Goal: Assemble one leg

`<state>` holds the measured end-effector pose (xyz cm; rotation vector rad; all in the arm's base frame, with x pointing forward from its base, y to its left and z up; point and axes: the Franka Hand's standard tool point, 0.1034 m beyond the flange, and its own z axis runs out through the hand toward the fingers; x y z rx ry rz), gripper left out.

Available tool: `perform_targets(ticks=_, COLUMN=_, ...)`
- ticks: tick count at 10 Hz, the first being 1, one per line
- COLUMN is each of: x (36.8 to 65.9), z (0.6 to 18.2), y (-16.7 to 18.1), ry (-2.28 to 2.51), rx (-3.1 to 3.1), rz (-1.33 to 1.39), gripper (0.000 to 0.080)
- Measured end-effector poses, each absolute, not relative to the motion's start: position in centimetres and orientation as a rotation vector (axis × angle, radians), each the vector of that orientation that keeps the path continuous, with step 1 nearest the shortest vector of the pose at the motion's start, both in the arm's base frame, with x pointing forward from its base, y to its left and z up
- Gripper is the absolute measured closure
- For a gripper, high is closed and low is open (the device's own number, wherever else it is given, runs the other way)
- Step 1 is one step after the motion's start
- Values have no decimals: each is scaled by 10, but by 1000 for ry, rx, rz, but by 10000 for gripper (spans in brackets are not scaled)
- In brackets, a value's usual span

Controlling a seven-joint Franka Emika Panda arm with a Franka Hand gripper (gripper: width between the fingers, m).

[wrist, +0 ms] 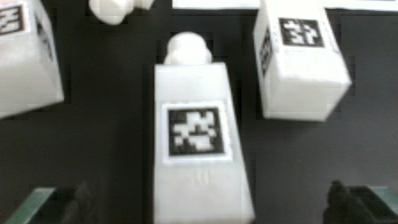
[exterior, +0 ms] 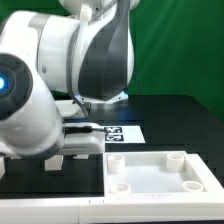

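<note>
leg: white post (wrist: pixel 196 130) lying flat on the black table (exterior: pixel 175 115), tag face up, right in the middle of the wrist view. It has a rounded peg on the end pointing away from the gripper.
gripper: (wrist: pixel 205 205) jaws spread wide, holding nothing. The 2 dark fingers (wrist: pixel 54 205) sit on either side of the leg's near end with a clear gap on both sides, so no contact.
neighbours: a 2nd leg (wrist: pixel 302 62) and a 3rd leg (wrist: pixel 25 62) flank the middle one, 1 on each side, near it but not touching. Both show their tags too.
extra bit: another white piece (wrist: pixel 114 10) is cut off at the frame edge, can't tell what it is.
panel: big white square panel (exterior: pixel 150 172) with round corner sockets, toward the exterior view's right, in front.
marker board: (exterior: pixel 122 131) flat on the table just behind the panel.
arm: the arm (exterior: pixel 90 50) blocks most of the exterior view, so the leg and jaws are hidden there.
</note>
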<state>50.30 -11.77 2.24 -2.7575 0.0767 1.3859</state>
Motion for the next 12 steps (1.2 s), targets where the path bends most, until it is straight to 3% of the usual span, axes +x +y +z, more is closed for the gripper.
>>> perform_targets(ticks=1, x=491, z=19, y=-114, ry=136, rx=-2716, rz=1498, gripper=151)
perform_targets(ticks=2, x=498, z=13, y=-116, ry=115, rx=-2738, rz=1465, gripper=151)
perform_targets(ticks=7, x=501, z=13, y=-117, ry=115, rx=-2751, rz=1445, gripper=151)
perform_targets(ticks=9, x=501, z=13, y=-117, ry=115, rx=-2751, rz=1444, gripper=408)
perform_targets(ticks=10, x=501, z=13, y=-117, ry=115, rx=-2752, rz=1443, gripper=408)
perform_targets(ticks=11, x=501, z=13, y=-117, ry=115, rx=-2752, rz=1444, gripper=515)
perform_targets(ticks=12, x=502, z=13, y=-117, ry=113, rx=-2752, rz=1442, gripper=515)
